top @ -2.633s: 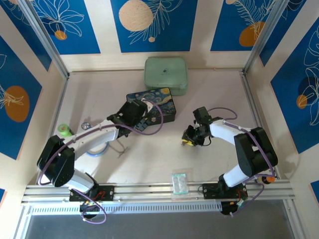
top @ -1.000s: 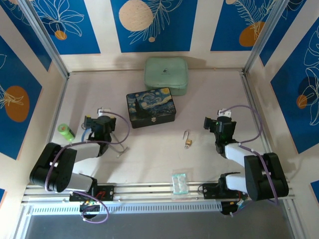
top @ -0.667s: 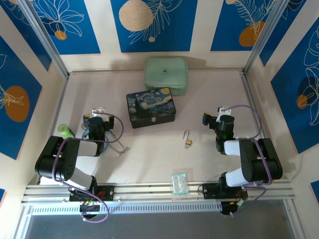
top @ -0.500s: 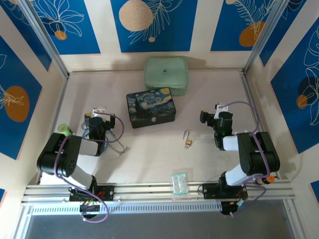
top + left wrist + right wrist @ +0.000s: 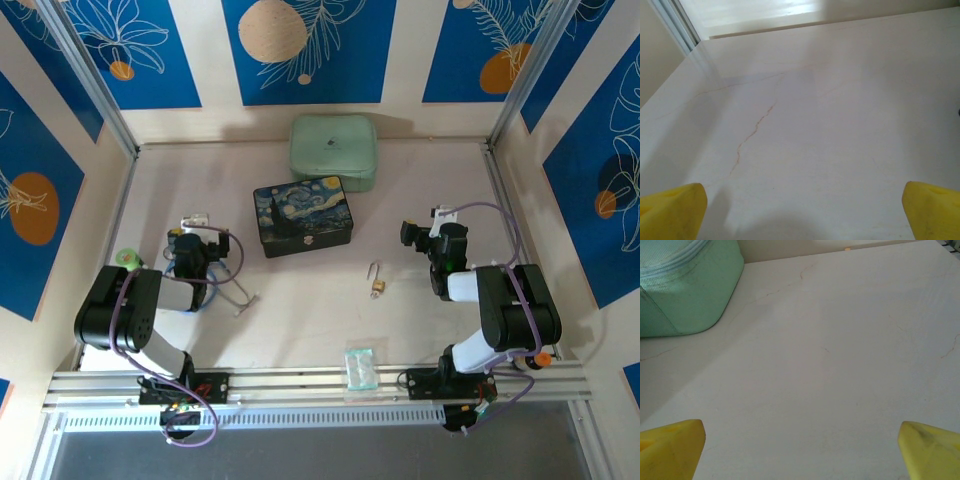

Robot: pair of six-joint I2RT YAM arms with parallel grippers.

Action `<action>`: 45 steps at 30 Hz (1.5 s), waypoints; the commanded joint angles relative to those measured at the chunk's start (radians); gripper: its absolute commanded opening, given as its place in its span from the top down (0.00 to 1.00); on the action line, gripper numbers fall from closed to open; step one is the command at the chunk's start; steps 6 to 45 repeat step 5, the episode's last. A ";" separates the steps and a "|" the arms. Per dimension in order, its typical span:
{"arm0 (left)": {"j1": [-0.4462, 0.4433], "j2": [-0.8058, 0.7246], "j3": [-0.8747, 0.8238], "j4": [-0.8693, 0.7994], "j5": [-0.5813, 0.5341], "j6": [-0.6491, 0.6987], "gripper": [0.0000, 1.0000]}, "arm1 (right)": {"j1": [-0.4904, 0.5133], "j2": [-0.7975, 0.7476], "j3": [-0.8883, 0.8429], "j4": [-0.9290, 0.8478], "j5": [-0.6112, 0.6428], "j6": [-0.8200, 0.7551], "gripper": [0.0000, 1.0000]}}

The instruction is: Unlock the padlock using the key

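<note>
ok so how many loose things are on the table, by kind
boxes and cases: 2 (painted box, mint green case)
padlock: 1
clear packet: 1
green roll: 1
stethoscope: 1
total: 6

Overhead, looking down: whole table (image 5: 300, 310), green case (image 5: 333, 151) at far end. Right wrist low, close, facing same green case (image 5: 685, 290). Left wrist low, facing table left of green case
</note>
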 commanded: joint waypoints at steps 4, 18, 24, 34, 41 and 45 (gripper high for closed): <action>0.006 -0.001 0.015 0.020 0.020 -0.010 0.01 | -0.009 -0.005 0.018 0.015 -0.040 -0.012 0.01; 0.006 -0.001 0.015 0.021 0.020 -0.009 0.01 | -0.008 -0.006 0.017 0.017 -0.041 -0.013 0.01; 0.006 -0.001 0.015 0.021 0.020 -0.009 0.01 | -0.008 -0.006 0.017 0.017 -0.041 -0.013 0.01; 0.006 -0.001 0.015 0.021 0.020 -0.009 0.01 | -0.008 -0.006 0.017 0.017 -0.041 -0.013 0.01; 0.006 -0.001 0.015 0.021 0.020 -0.009 0.01 | -0.008 -0.006 0.017 0.017 -0.041 -0.013 0.01; 0.006 -0.001 0.015 0.021 0.020 -0.009 0.01 | -0.008 -0.006 0.017 0.017 -0.041 -0.013 0.01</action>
